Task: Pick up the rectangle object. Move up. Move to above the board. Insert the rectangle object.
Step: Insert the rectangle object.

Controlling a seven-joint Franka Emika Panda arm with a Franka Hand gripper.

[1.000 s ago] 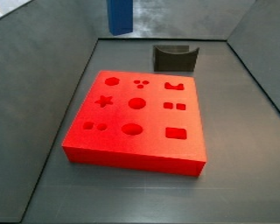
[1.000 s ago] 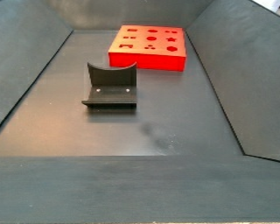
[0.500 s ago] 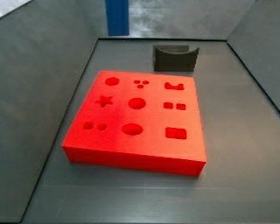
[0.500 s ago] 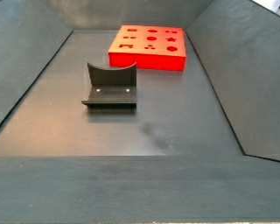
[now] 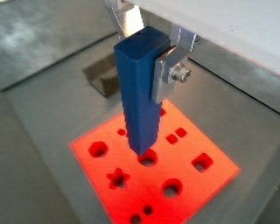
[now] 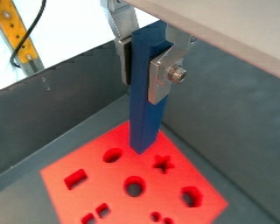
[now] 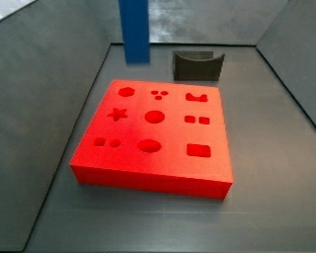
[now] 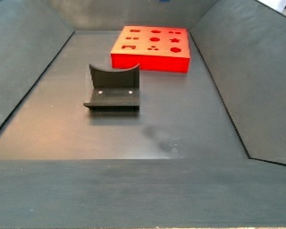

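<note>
Claw point(image 5: 152, 54) clamps rectangle object point(image 5: 140, 92) above board point(image 5: 213, 179) | side view: bar point(image 7: 131, 30) only

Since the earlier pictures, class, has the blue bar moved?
Yes. In a side view the blue bar, clamped in the gripper, hangs lower: its end now reaches closer to the red board, beside the dark fixture.

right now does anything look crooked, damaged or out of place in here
Nothing stands out. The gripper holds the rectangle object upright above the board, which lies flat and unbroken on the floor. The fixture stands apart from it.
</note>
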